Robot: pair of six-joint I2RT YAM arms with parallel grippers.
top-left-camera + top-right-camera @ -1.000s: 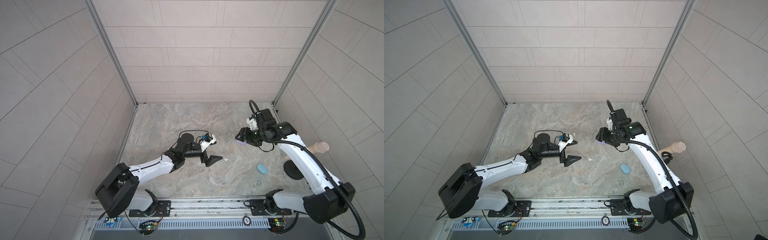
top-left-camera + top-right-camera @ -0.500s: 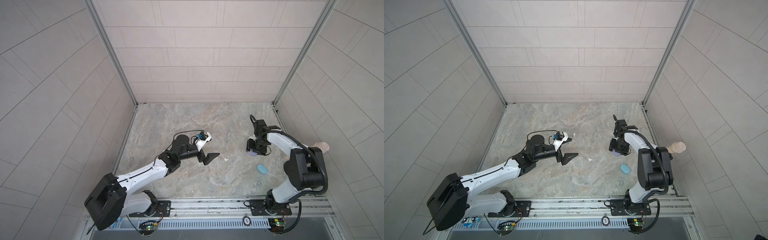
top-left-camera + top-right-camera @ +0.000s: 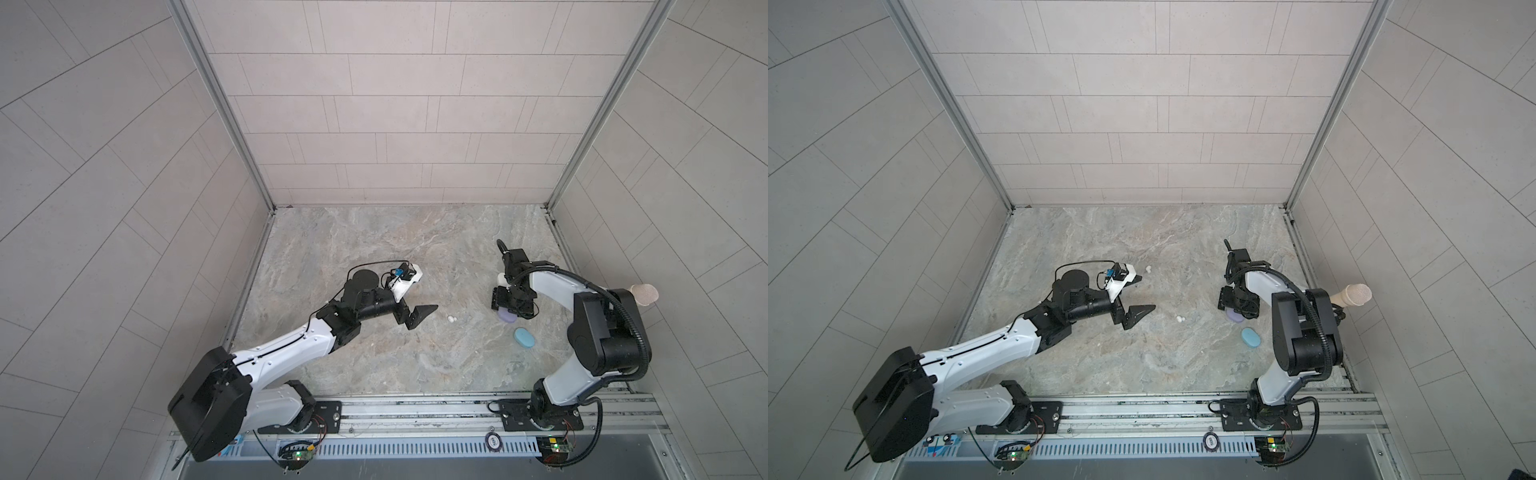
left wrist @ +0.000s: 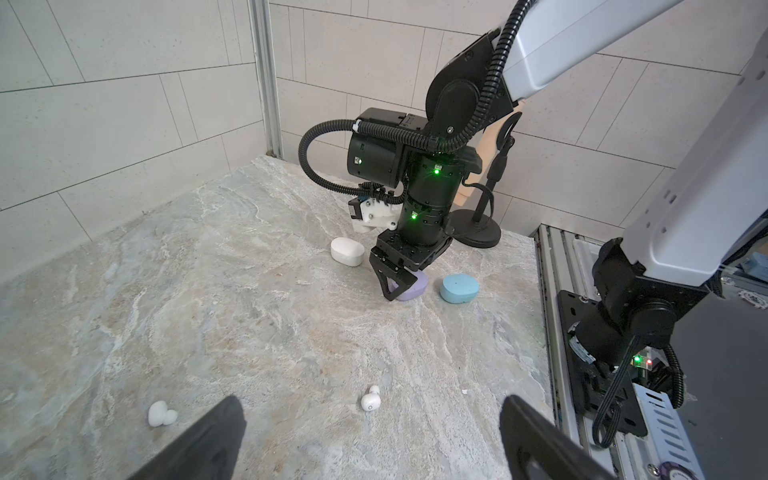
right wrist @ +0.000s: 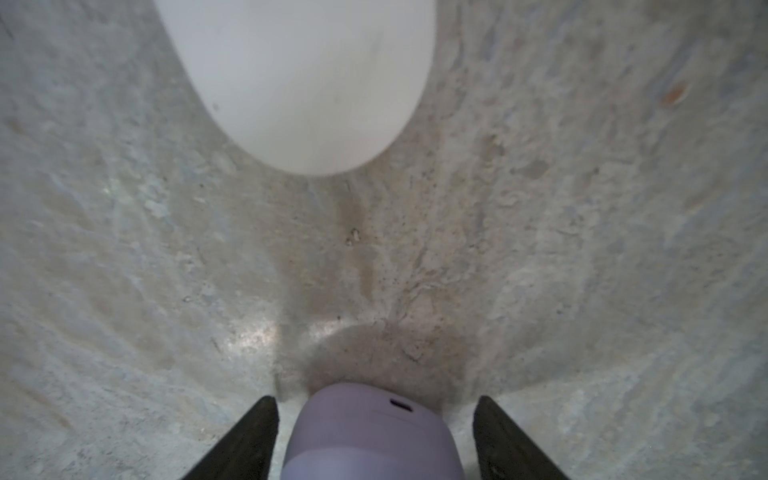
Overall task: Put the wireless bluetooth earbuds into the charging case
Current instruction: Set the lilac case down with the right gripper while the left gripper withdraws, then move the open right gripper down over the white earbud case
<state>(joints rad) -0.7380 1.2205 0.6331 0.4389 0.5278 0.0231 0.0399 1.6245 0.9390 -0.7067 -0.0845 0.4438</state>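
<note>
L gripper (image 3: pixel 1144 294) wide open, empty; white earbud (image 4: pixel 370 401) lies on table (image 4: pixel 208 291) just ahead, second white earbud (image 4: pixel 162 413) off to one side. R gripper (image 5: pixel 374 399) open astride lilac case (image 5: pixel 370 440), gap each side; white case (image 5: pixel 299 83) & blue case (image 4: pixel 459 288) close by

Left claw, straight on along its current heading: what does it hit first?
Probably the white earbud on the table, centred just ahead of the open left claw in its wrist view. Height is unclear, so it could pass over it.
</note>
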